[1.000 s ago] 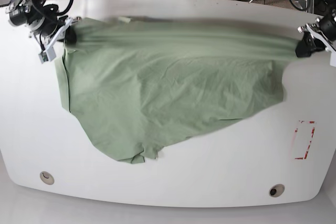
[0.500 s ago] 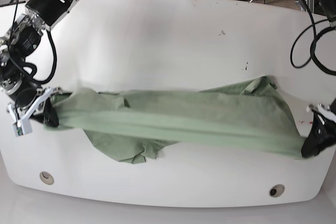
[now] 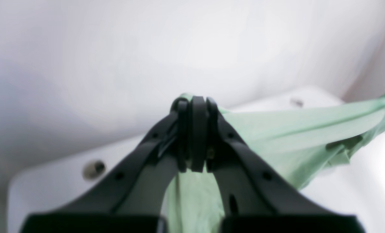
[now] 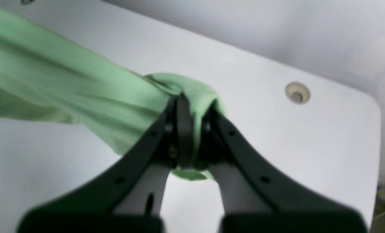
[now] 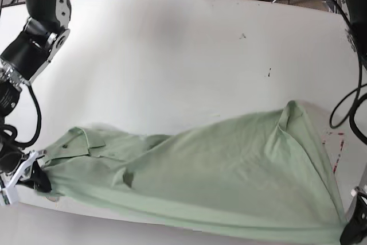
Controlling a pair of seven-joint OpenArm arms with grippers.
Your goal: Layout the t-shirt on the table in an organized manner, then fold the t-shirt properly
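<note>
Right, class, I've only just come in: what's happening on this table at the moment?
A two-armed robot is spreading out a green t-shirt on a white table. The right claw is shut on one bunched edge near the collar end, and the left claw is shut on the opposite edge. The cloth is stretched between them along the table's near edge, still wrinkled, with no fold made yet.

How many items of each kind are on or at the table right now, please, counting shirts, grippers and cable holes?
Polo shirt: 1
Grippers: 2, left gripper and right gripper, both shut on the shirt
Cable holes: 2, both in each wrist view
Total: 5
</note>
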